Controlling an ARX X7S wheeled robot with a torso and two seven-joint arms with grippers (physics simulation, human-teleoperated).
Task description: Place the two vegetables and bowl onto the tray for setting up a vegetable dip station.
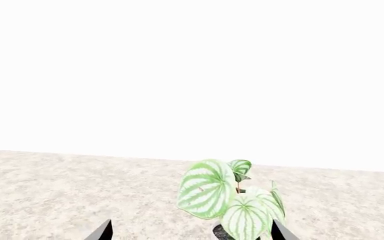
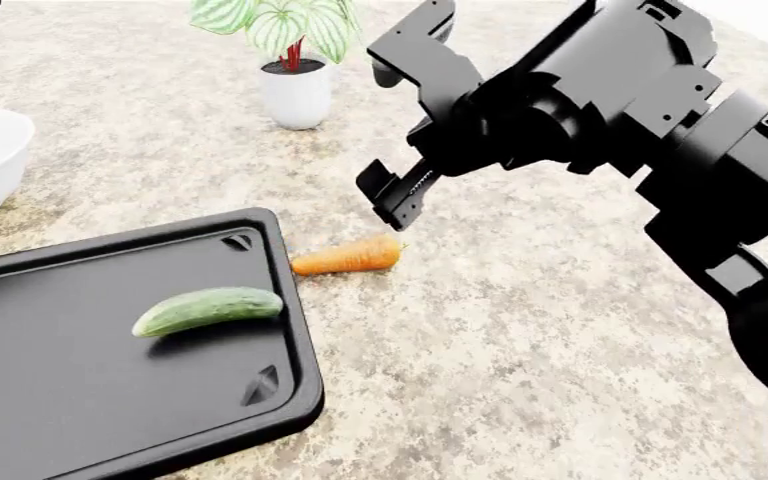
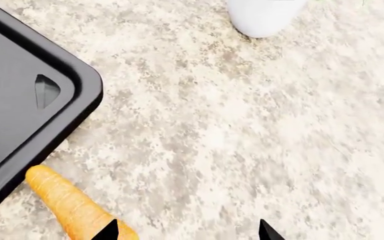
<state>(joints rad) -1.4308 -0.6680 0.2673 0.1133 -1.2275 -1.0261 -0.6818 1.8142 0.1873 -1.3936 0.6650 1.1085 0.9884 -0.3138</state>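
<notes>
One cucumber (image 2: pixel 207 310) lies on the tray (image 2: pixel 37 400); the carrot (image 2: pixel 347 256) lies beside it.

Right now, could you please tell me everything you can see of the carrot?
The carrot is tapered, orange and faintly ridged. It lies flat on the speckled stone counter, its narrow tip at the outer rim of the black tray, not on it. The right gripper hangs open above its thick end; the head view shows no contact. In the right wrist view one finger's tip overlaps it.
</notes>
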